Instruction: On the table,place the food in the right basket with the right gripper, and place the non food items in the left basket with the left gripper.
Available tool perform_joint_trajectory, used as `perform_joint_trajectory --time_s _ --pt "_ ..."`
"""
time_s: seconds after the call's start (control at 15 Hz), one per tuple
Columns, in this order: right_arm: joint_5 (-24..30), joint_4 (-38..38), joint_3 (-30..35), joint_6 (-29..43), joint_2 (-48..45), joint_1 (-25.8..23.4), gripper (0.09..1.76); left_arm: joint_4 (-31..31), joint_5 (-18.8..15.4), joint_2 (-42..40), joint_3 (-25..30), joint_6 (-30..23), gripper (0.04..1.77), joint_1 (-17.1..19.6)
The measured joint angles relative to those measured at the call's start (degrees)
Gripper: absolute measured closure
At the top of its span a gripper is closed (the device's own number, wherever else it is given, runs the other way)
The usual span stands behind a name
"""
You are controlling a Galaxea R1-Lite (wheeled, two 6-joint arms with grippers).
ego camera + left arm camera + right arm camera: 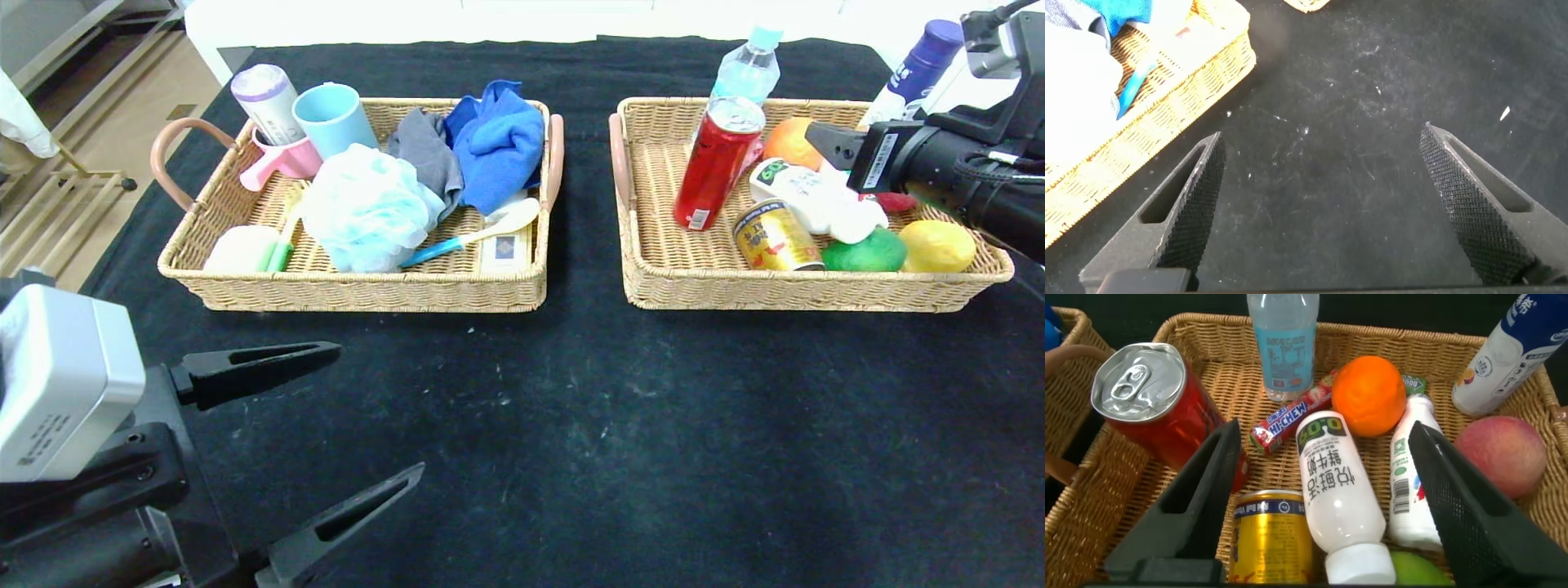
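Sorting looks finished: the black table [571, 425] between and before the baskets carries no loose items.
Food fills the right basket [637, 286], with the right gripper [1323, 498] hovering over it, jaws spread wide and empty; non-food sits in the left basket [367, 292], and the left gripper [359, 416], near left, hangs wide open and empty.

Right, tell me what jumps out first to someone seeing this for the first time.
Two wicker baskets sit side by side on the black table: the left basket heaped with a blue cloth, a pale bath pouf and cups, the right basket packed with a tall red can, bottles and fruit. The right gripper hangs open over the food, while the left gripper sits open above bare table in front of the left basket.
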Motion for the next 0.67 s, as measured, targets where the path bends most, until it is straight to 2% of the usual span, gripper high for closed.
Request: perform_joint_trajectory --time_s 0.27,0.4,0.47,0.67 --pt "0.0 0.7 4.9 -1.2 -4.0 0.4 0.26 -0.2 1.1 -0.5 -0.3 -0.2 0.09 0.3" --pt "0.1 1.9 8.8 -2.9 -7.8 0.4 0.23 0.3 2.7 -1.8 -1.2 -0.8 0.09 2.1" --pt "0.2 4.2 10.3 -3.7 -10.3 0.2 0.22 0.6 3.6 -2.4 -1.6 -0.8 0.09 3.6" --pt "0.7 18.4 12.7 -4.6 -20.7 0.0 0.2 4.5 7.1 -6.0 -2.8 -0.8 0.09 8.2"
